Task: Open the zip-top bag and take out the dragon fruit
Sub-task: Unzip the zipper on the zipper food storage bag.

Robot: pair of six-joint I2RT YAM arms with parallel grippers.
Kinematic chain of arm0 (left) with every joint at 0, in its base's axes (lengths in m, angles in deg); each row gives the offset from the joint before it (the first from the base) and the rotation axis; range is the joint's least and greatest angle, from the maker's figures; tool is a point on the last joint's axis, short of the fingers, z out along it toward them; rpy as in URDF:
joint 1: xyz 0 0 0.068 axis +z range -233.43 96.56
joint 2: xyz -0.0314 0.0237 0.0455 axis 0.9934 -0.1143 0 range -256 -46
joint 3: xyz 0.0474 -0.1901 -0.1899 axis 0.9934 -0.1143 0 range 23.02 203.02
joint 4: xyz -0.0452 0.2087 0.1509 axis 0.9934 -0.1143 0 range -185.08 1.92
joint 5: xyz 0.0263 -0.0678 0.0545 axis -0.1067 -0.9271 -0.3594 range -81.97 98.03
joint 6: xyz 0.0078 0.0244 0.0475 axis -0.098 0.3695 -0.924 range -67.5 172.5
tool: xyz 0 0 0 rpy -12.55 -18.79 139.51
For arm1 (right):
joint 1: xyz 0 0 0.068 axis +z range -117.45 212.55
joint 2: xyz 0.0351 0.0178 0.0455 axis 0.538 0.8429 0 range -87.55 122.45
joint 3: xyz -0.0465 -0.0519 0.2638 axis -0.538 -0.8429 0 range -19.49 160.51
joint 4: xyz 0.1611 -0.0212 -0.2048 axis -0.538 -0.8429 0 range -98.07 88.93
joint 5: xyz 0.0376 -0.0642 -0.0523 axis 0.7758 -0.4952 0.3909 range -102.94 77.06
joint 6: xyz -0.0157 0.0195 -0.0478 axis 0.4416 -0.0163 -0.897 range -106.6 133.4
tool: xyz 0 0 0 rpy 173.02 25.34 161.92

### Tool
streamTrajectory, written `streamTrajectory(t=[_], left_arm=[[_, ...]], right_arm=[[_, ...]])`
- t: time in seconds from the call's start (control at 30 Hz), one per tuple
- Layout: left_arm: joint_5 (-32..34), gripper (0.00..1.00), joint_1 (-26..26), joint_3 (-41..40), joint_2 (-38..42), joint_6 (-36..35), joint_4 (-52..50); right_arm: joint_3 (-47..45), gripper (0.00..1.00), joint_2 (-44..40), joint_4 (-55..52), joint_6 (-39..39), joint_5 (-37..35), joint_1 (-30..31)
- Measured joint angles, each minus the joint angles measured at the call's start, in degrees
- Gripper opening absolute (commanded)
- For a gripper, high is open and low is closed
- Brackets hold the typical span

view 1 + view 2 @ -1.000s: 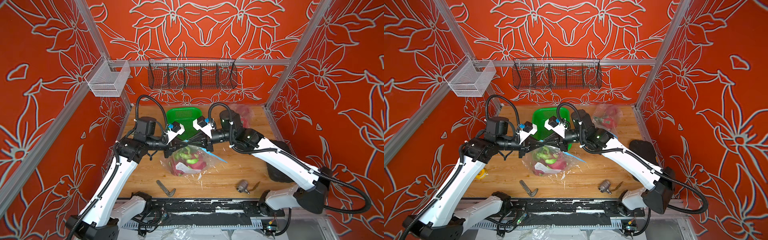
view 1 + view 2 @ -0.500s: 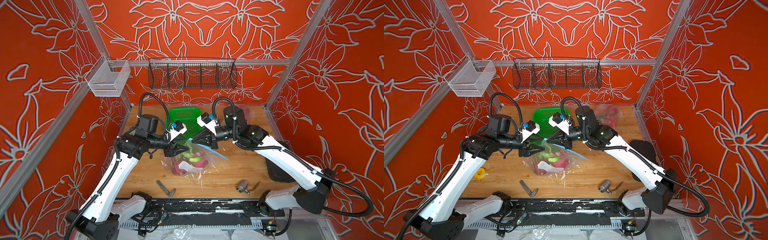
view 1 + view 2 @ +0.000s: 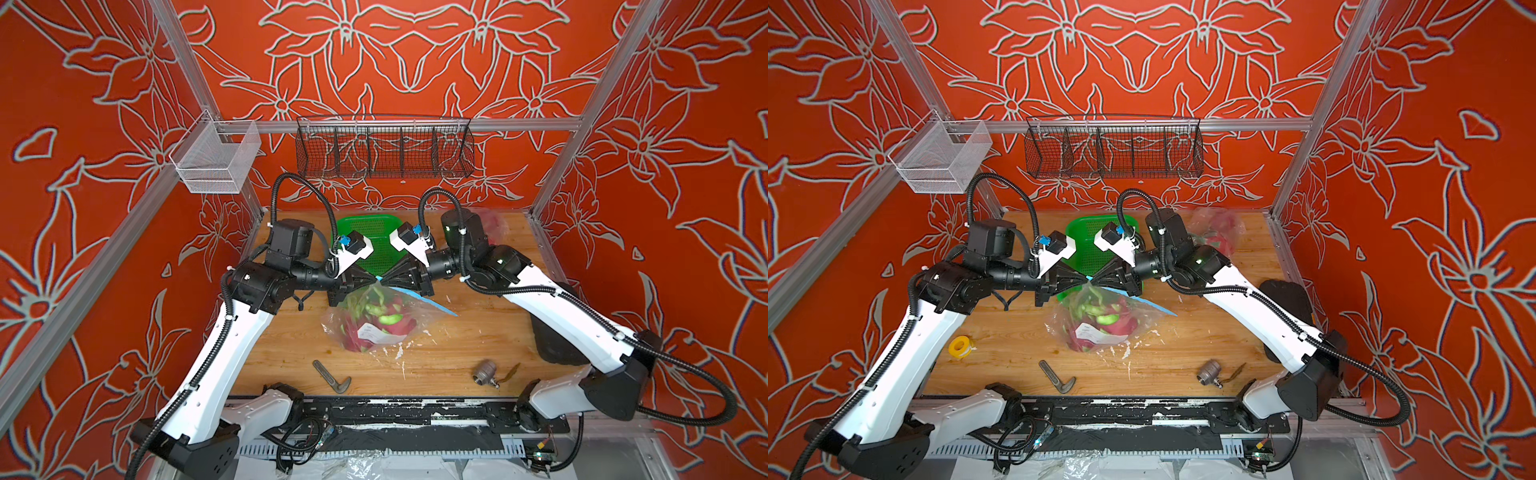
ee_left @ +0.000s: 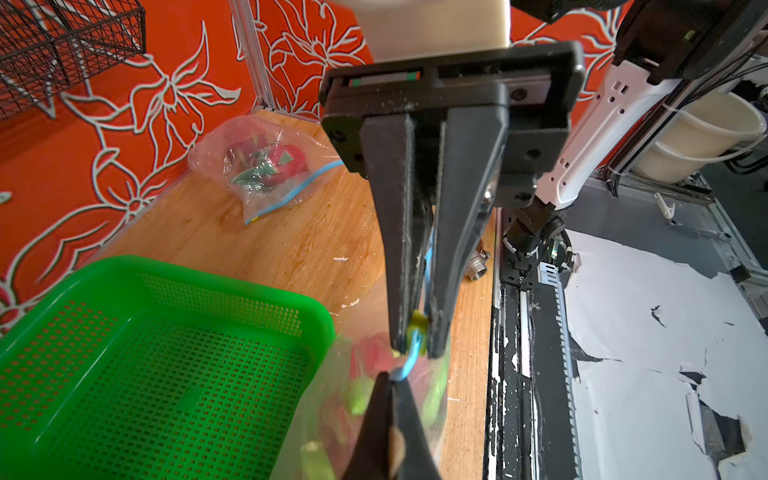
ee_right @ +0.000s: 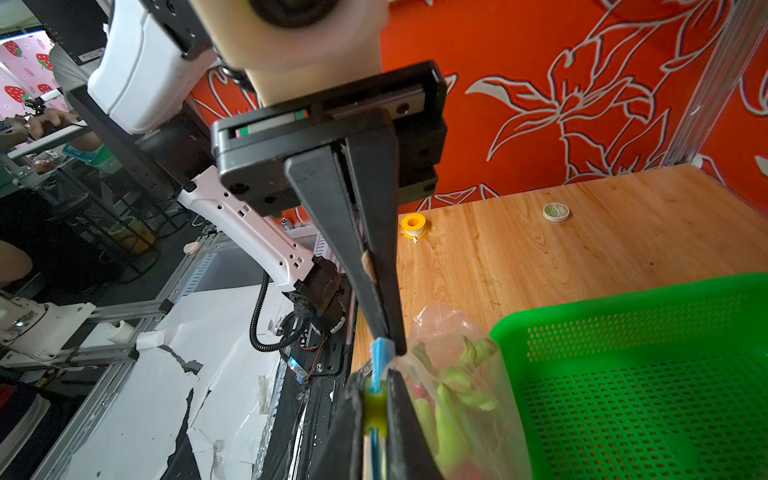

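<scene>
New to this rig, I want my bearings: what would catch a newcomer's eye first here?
The left claw and right claw meet tip to tip above mid-table, pinching the blue seal of the zip-top bag, the right on its yellow slider. Pink-and-green dragon fruit shows through the plastic, with a bright green basket just behind.

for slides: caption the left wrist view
Left tool pinches the bag by its zip, right tool the slider, beside the basket

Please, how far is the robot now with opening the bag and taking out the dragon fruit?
Done: both grippers grip the zip-top bag. In hand: the right gripper pinches its yellow slider, the left gripper the blue zip strip. Left: no opening shows; the dragon fruit is inside.
</scene>
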Motion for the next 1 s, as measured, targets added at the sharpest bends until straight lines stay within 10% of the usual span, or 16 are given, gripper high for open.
streamTrajectory(t=[0.17, 0.33, 1.0], left_arm=[[-0.92, 0.41, -0.68, -0.13, -0.44, 0.46, -0.74], [-1.55, 0.00, -1.14, -0.15, -0.44, 0.22, -1.73], [4.50, 0.00, -1.05, -0.70, 0.42, -0.13, 1.40]], right_arm=[[1.14, 0.00, 0.66, -0.20, 0.07, 0.17, 0.07], [1.16, 0.00, 1.18, -0.11, 0.11, 0.11, 0.22], [-1.16, 0.01, -0.15, 3.04, -0.46, -0.79, -0.61]])
